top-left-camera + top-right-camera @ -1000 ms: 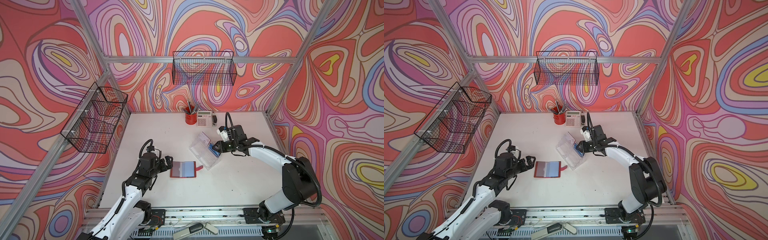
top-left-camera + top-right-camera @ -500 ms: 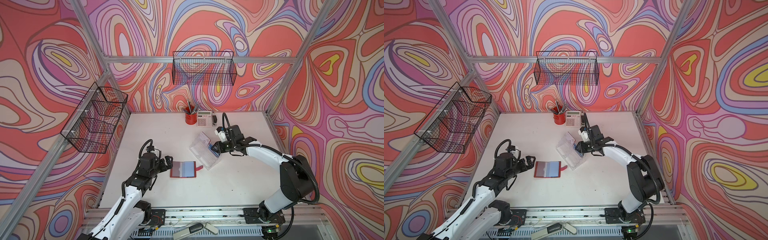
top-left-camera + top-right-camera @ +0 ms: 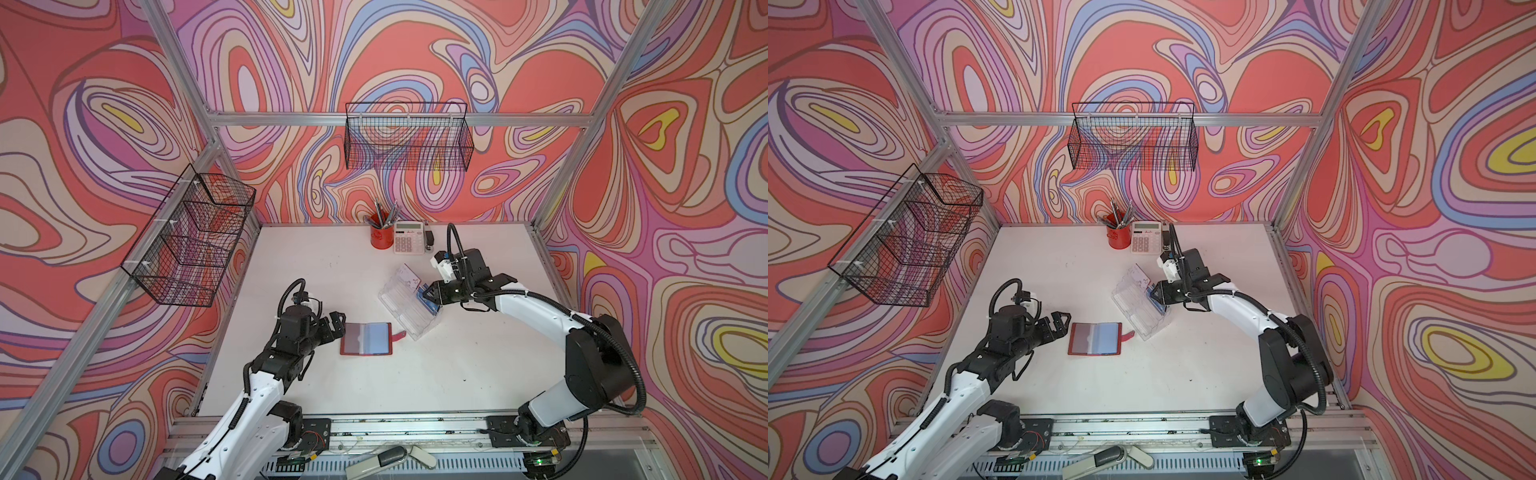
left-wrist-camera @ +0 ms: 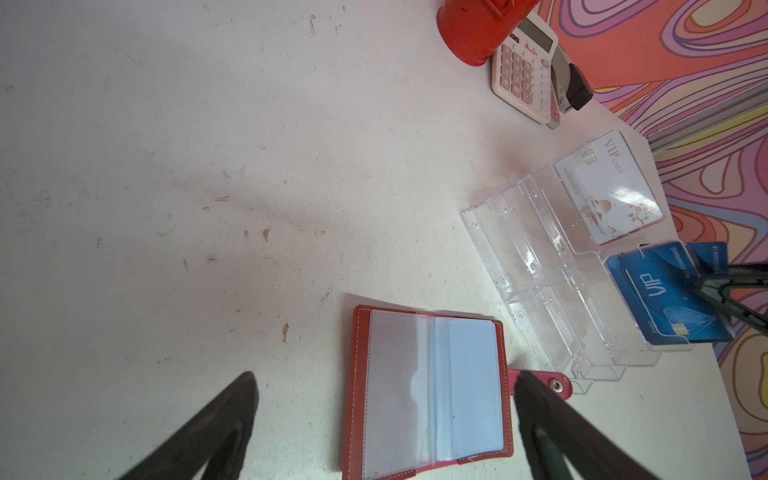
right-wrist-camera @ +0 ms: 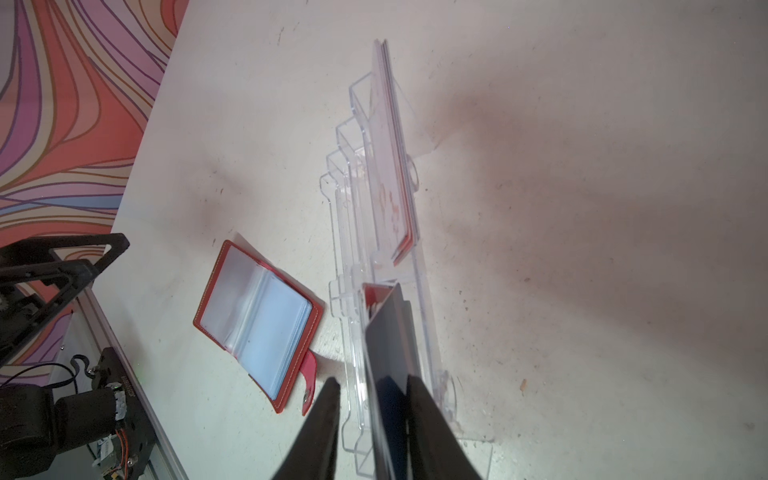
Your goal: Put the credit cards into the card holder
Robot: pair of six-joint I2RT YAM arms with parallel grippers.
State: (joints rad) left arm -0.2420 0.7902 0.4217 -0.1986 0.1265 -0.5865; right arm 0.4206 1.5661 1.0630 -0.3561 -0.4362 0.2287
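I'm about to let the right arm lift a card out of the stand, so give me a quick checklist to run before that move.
1. Red leather card holder lies open, clear sleeves up: ok.
2. Left gripper is open, beside the holder: ok.
3. Right gripper has its jaws on either side of the blue plastic cards in the clear acrylic tiered stand: ok.
4. Jaws pinching a single card firmly: cannot tell.
5. White VIP card in the stand's neighbouring compartment stands apart from the jaws: ok.
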